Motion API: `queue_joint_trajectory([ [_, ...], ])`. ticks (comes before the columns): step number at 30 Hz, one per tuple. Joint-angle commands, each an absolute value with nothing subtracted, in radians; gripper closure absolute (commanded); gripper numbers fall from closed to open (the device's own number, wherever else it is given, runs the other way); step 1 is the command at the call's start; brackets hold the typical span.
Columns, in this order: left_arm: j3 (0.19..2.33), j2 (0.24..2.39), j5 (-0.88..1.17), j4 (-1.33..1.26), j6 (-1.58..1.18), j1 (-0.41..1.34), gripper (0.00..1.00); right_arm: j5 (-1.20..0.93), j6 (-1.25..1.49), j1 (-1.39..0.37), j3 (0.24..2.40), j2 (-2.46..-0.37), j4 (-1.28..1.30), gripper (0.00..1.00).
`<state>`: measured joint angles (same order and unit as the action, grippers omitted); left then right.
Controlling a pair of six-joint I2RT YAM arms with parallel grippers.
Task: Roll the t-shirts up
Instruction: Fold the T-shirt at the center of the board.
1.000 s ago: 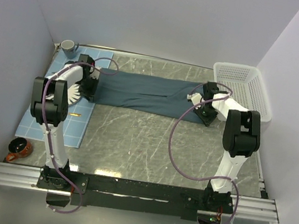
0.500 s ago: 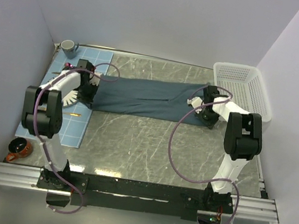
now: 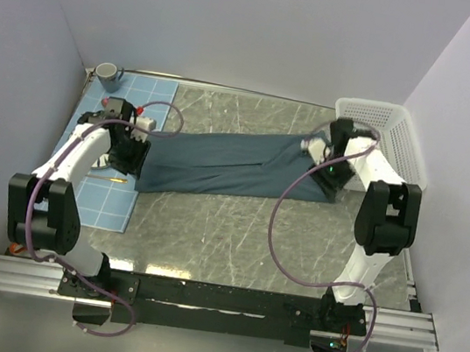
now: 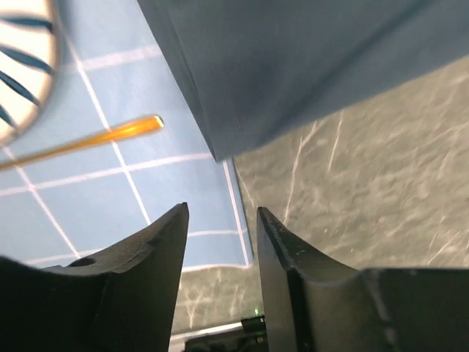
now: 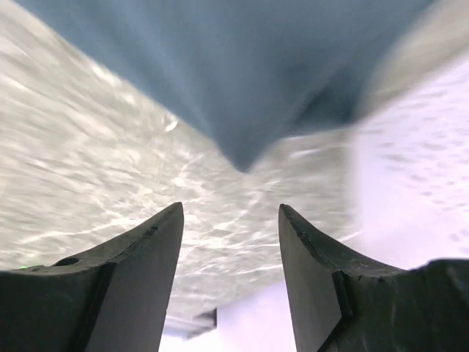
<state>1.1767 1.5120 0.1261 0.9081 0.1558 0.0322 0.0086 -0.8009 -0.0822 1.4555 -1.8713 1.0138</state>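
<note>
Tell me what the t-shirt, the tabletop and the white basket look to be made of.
T-shirt: soft matte knit fabric, likely cotton; it lies limp with folds. Tabletop: grey veined surface with a slight sheen, marble or a marble-look laminate. Basket: white, probably moulded plastic, walls perforated in a regular grid.

The right wrist view is blurred: the t-shirt (image 5: 242,66) is a soft blue wedge, and the white smear at right is probably the basket (image 5: 418,183). In the left wrist view the striped plate (image 4: 18,66) and orange stick (image 4: 95,138) run off the left edge. From above, the left arm (image 3: 75,148) hides much of that plate.
</note>
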Motion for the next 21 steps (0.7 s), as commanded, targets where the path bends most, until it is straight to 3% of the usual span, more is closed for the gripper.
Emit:
queue_joint_trajectory([
  [1, 1.284, 1.532, 0.181, 0.845, 0.137, 0.032, 0.52, -0.195, -0.746, -0.118, 1.719, -1.793, 1.16, 0.38],
  [5, 1.331, 1.632, 0.308, 0.804, 0.129, 0.049, 0.54, -0.245, -0.723, -0.185, 1.882, -1.908, 1.131, 0.41],
  [14, 1.382, 1.804, 0.342, 0.793, 0.114, 0.123, 0.92, -0.244, -0.735, -0.258, 2.146, -2.216, 1.031, 0.45],
  [21, 1.324, 1.781, 0.319, 0.79, 0.118, 0.123, 0.92, -0.247, -0.721, -0.29, 2.129, -2.276, 0.924, 0.46],
])
